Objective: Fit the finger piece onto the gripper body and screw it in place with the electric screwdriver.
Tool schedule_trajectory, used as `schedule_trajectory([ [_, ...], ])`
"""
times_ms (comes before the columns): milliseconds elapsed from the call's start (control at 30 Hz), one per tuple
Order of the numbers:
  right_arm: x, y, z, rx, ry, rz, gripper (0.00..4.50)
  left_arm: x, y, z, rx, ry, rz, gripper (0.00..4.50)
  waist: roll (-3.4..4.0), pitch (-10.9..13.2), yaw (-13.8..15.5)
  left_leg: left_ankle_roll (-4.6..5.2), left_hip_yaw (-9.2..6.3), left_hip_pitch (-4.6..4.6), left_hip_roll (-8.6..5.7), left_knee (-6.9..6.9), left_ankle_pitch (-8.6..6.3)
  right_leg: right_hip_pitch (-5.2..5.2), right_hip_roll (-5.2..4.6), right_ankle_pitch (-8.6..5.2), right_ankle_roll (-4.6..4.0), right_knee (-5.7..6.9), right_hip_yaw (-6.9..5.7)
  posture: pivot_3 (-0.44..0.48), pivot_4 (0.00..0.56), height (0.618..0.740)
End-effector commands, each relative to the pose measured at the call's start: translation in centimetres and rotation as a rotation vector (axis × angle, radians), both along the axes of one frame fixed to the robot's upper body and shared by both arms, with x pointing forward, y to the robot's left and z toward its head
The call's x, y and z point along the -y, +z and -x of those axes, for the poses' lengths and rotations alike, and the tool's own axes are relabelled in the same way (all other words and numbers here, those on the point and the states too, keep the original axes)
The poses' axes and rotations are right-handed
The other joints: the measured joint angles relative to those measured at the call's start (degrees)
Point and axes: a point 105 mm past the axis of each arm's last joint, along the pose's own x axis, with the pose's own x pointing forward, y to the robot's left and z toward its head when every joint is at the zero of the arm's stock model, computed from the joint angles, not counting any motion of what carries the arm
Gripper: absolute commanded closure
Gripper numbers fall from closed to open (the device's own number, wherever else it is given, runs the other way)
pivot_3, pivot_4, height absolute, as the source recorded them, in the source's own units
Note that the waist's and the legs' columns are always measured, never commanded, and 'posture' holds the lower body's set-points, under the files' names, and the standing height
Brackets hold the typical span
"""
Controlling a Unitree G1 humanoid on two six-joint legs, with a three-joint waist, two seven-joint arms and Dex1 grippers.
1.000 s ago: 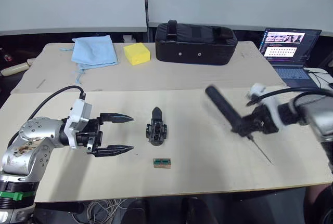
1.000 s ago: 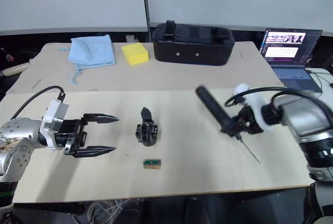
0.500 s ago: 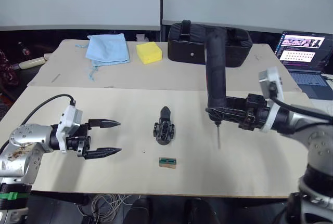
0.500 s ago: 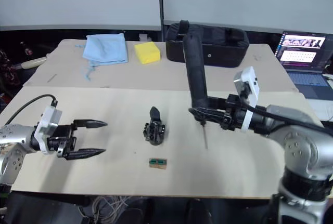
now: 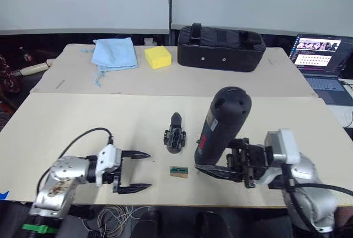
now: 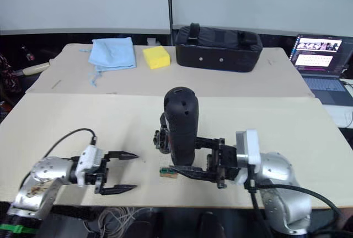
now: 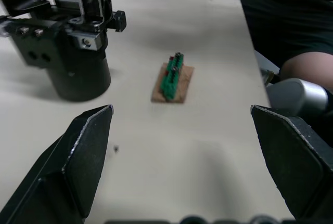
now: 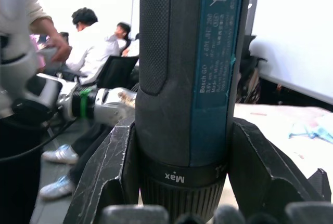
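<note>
The electric screwdriver (image 5: 223, 127) is a thick dark cylinder with a red label, tilted so its rounded end points up at me. My right gripper (image 5: 208, 170) is shut on its lower end, near the table's front edge; the dark fingers (image 8: 106, 174) clamp both sides. Just left of it the gripper body (image 5: 175, 140) stands on the table, with the tapered finger piece (image 5: 176, 119) at its far end. My left gripper (image 5: 148, 170) hovers open at the front left, pointing towards a small brown-and-green box (image 7: 173, 76). The gripper body (image 7: 67, 52) is beyond its fingers (image 7: 86, 146).
On the far table lie a blue cloth (image 5: 114, 53), a yellow sponge (image 5: 158, 57) and a large black bag (image 5: 220, 47). An open laptop (image 5: 322, 56) stands at the far right. People sit in the background of the right wrist view.
The right gripper has raised the screwdriver and brought it nearer, tilting its rear end towards me. The left gripper has moved down, towards the table.
</note>
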Motion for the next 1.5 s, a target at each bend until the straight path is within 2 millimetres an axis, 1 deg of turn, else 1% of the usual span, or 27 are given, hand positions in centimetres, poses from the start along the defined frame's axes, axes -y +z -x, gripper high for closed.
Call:
schedule_trajectory([
  [33,-0.6,1.6,-0.1,0.090,0.052,-0.062,2.57,1.3,-0.5,0.2,-0.004,-0.047,-0.014,0.00,0.00,0.0,-0.1,-0.02,0.09,0.01,0.00,0.00,-0.01,-0.04,0.05,0.01,-0.01,0.00,0.09,0.000,0.150,0.740],
  [167,-0.9,1.2,-0.2,0.084,0.111,-0.030,2.57,2.2,-1.3,-0.1,-0.059,-0.049,-0.006,0.00,0.00,0.0,0.2,-0.12,0.26,0.04,0.09,0.00,-0.08,-0.08,0.27,0.04,-0.03,-0.01,0.28,0.000,0.150,0.740],
  [233,-1.1,1.3,-0.5,0.090,0.113,-0.026,2.57,2.2,-2.0,-0.3,-0.054,-0.069,-0.043,0.00,-0.01,0.0,0.2,-0.13,0.28,0.07,0.12,0.00,-0.08,-0.08,0.32,0.03,-0.06,0.00,0.28,0.000,0.150,0.740],
  [333,-1.2,1.4,-0.7,0.098,0.113,-0.026,2.57,2.5,-2.5,-0.8,-0.038,-0.067,-0.055,0.00,0.00,0.0,0.2,-0.13,0.32,0.08,0.16,0.00,-0.09,-0.11,0.36,0.06,-0.11,0.00,0.30,0.000,0.150,0.740],
  [533,-1.3,0.8,-0.8,0.098,0.110,-0.018,2.57,4.0,-3.3,-0.6,-0.025,-0.101,-0.047,0.00,-0.01,0.0,0.2,-0.17,0.41,0.08,0.17,0.00,-0.11,-0.12,0.35,0.07,-0.10,-0.02,0.37,0.000,0.150,0.740],
  [633,-1.4,0.5,-0.7,0.095,0.112,-0.016,2.57,4.3,-3.7,-0.3,-0.026,-0.119,-0.054,0.00,-0.01,0.0,0.2,-0.17,0.42,0.12,0.17,0.00,-0.11,-0.10,0.35,0.07,-0.11,-0.01,0.37,0.000,0.150,0.740],
  [1033,-1.4,-0.3,-1.3,0.080,0.093,0.007,2.57,5.2,-4.0,0.0,-0.040,-0.135,-0.022,0.00,-0.01,0.0,0.3,-0.20,0.51,0.24,0.18,0.00,-0.13,-0.02,0.30,0.07,-0.10,-0.04,0.44,0.000,0.150,0.740],
  [1167,-1.5,-0.4,-1.5,0.081,0.091,0.010,2.57,5.8,-3.8,0.1,-0.040,-0.134,-0.013,0.00,-0.01,0.0,0.4,-0.20,0.51,0.24,0.16,0.00,-0.13,-0.01,0.30,0.07,-0.09,-0.05,0.45,0.000,0.150,0.740],
  [1300,-1.5,-0.5,-1.8,0.086,0.089,0.016,2.57,6.0,-3.9,0.3,-0.043,-0.134,-0.014,0.00,-0.01,0.0,0.4,-0.20,0.52,0.24,0.16,0.00,-0.13,-0.01,0.29,0.07,-0.09,-0.07,0.45,0.000,0.150,0.740],
  [1433,-1.6,-0.5,-1.8,0.087,0.093,0.018,2.57,6.0,-3.9,0.1,-0.045,-0.120,-0.013,0.00,-0.01,0.0,0.4,-0.20,0.52,0.24,0.17,-0.01,-0.13,-0.02,0.30,0.07,-0.09,-0.06,0.45,0.000,0.150,0.740],
  [1500,-1.6,-0.6,-1.8,0.086,0.094,0.023,2.57,6.2,-3.6,-0.4,-0.055,-0.094,0.007,0.00,-0.01,0.0,0.4,-0.20,0.52,0.24,0.17,-0.01,-0.14,-0.01,0.30,0.07,-0.09,-0.07,0.45,0.000,0.150,0.740],
])
